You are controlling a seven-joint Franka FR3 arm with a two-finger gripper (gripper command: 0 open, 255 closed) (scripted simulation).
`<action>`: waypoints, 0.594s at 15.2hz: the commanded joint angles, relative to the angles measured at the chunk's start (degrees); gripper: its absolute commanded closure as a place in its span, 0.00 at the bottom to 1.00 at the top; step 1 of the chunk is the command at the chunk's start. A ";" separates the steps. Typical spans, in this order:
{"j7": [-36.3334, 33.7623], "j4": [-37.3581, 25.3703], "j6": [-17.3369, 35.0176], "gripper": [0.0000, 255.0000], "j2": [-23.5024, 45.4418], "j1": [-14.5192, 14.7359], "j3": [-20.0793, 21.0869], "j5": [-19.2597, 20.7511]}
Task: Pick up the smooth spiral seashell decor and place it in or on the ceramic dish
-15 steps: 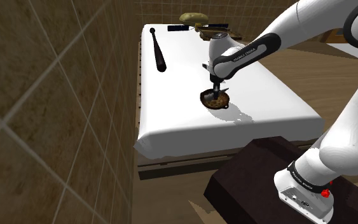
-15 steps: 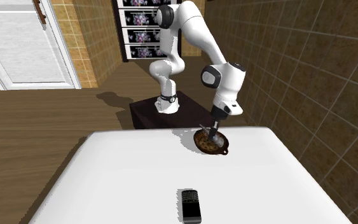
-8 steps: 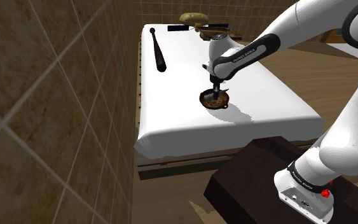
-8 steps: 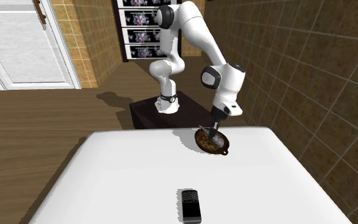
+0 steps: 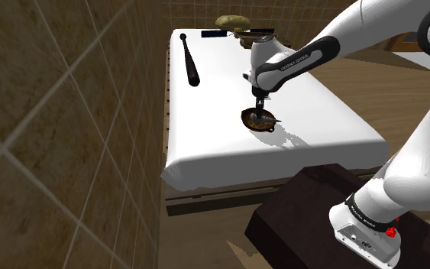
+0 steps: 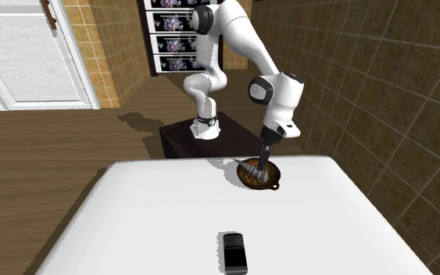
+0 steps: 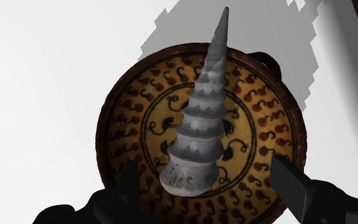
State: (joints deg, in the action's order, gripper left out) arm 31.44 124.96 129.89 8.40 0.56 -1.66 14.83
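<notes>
Gripper (image 7: 204, 167): is being held open just above the dish (image 7: 269, 124), with nothing being clasped between its fingers.
Seashell (image 7: 199, 127): is being cradled in the patterned brown dish.
Dish: is being borne by the white bed (image 5: 205, 115).

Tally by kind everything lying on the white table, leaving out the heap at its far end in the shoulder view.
Grey spiral seashell: 1
Brown patterned dish: 1
Black bat: 1
Flat black handset: 1
Total: 4
</notes>
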 commanded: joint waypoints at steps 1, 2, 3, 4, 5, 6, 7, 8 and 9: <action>0.34 -1.17 -3.08 0.00 -1.83 0.29 0.31 -0.54; 0.48 -1.83 -4.51 0.00 -2.58 0.43 0.46 -0.78; 0.48 -1.83 -4.51 0.00 -2.58 0.43 0.46 -0.78; 0.48 -1.82 -4.51 0.00 -2.59 0.43 0.46 -0.78; 0.48 -1.82 -4.51 0.00 -2.59 0.43 0.46 -0.78; 0.48 -1.83 -4.51 0.00 -2.59 0.43 0.46 -0.78; 0.48 -1.83 -4.51 0.00 -2.58 0.43 0.46 -0.78; 0.48 -1.83 -4.51 0.00 -2.58 0.43 0.46 -0.78; 0.48 -1.83 -4.51 0.00 -2.58 0.43 0.46 -0.78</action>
State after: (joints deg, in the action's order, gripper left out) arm 31.93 123.13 125.39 5.83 0.99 -1.21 14.05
